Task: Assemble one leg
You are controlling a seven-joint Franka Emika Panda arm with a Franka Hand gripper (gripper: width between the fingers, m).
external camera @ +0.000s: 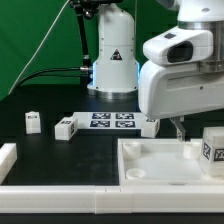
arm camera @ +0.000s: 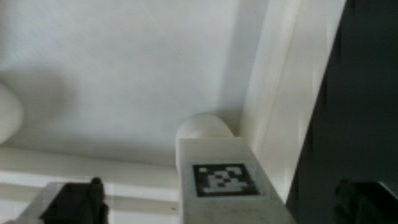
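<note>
**Leg in the tray, gripper open above it**

Exterior view: The black surface (external camera: 40,100) carries a large white square plastic tray (external camera: 150,160) at its front edge, toward the exterior view's right. The leg (external camera: 212,150), a small white plastic cuboid block with a black-and-white square tag facing the camera, stands in the tray at its end on the exterior view's right. The white arm's gripper (external camera: 180,132) hangs over the tray, just beside the leg. Its fingers are too small here to judge.

Three more white tagged blocks lie behind the tray on the surface: one (external camera: 33,121) toward the exterior view's left edge, one (external camera: 65,127) beside it, and one (external camera: 148,127) partly hidden by the arm. The marker board (external camera: 112,121) lies flat between them. The arm's white base (external camera: 113,60), at the back edge, bears a black triangle label. No writing on it is legible.

Wrist view: The leg (arm camera: 222,170) lies against the tray's (arm camera: 125,90) wall, tag face nearest the camera. The tag is a pixel pattern without letters. The gripper (arm camera: 217,205) is spread wide, with the dark fingers (arm camera: 71,203) on either side of the leg and apart from it.
</note>
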